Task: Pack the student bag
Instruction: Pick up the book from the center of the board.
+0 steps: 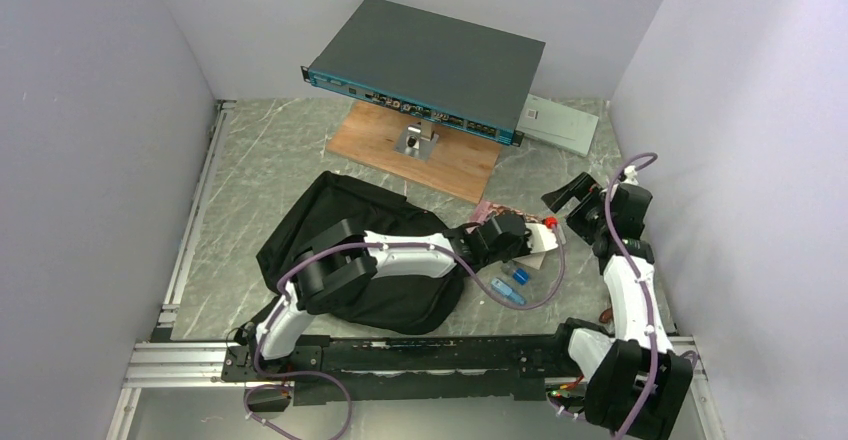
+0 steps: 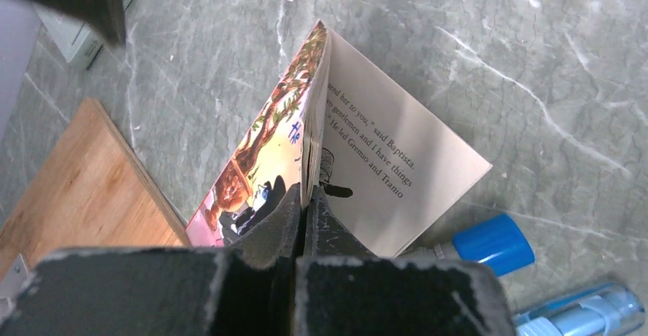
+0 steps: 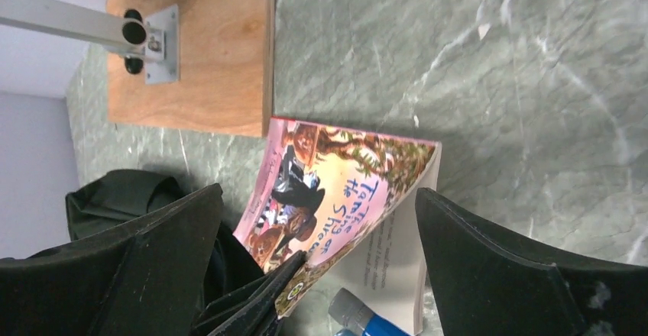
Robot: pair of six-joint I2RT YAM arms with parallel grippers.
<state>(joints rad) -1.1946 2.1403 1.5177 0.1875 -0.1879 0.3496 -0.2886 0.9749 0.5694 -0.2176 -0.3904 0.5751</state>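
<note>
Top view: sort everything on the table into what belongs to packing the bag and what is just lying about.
For the job: backpack; storybook, clamped in the left gripper; probably the blue-capped tube and the blue pen.
Lying about: rack unit; wooden board below it; grey box at the back.

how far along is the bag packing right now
Early. Nothing looks packed: the student bag lies on the table, its inside unseen. In hand: the left gripper is shut on the picture book; the right gripper is open near it. Left: book, blue-capped stick and blue pen into the bag.
</note>
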